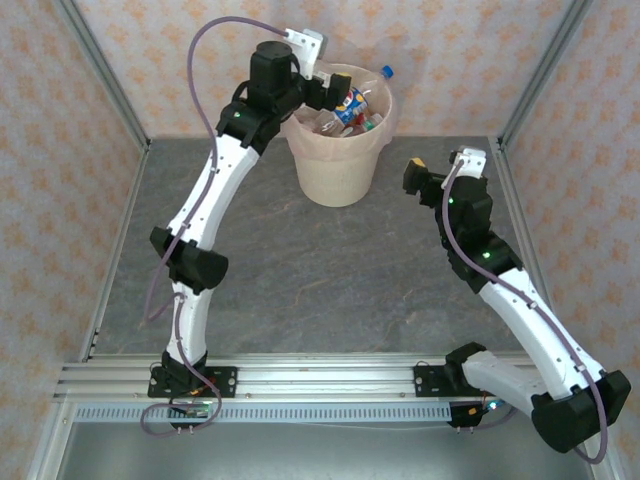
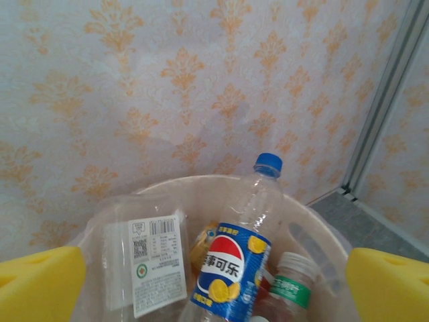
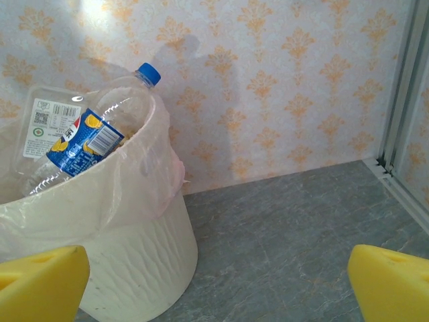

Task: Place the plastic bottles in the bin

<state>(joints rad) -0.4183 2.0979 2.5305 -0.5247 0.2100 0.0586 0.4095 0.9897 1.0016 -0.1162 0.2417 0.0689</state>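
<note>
The cream bin (image 1: 335,172) with its pinkish liner stands at the back of the table and holds several plastic bottles (image 1: 355,108). On top lies a clear bottle with a blue label and blue cap (image 2: 231,265), leaning against the rim (image 3: 87,137). Beside it are a clear tray with a white label (image 2: 154,265) and a small bottle with a green label (image 2: 289,288). My left gripper (image 1: 322,92) hovers over the bin's left rim, open and empty (image 2: 214,295). My right gripper (image 1: 415,178) is open to the right of the bin, above bare table (image 3: 214,288).
The bin (image 3: 134,248) stands close to the patterned back wall. A metal frame post (image 3: 402,100) rises at the back right corner. Grey tabletop (image 1: 320,270) stretches between the bin and the arm bases.
</note>
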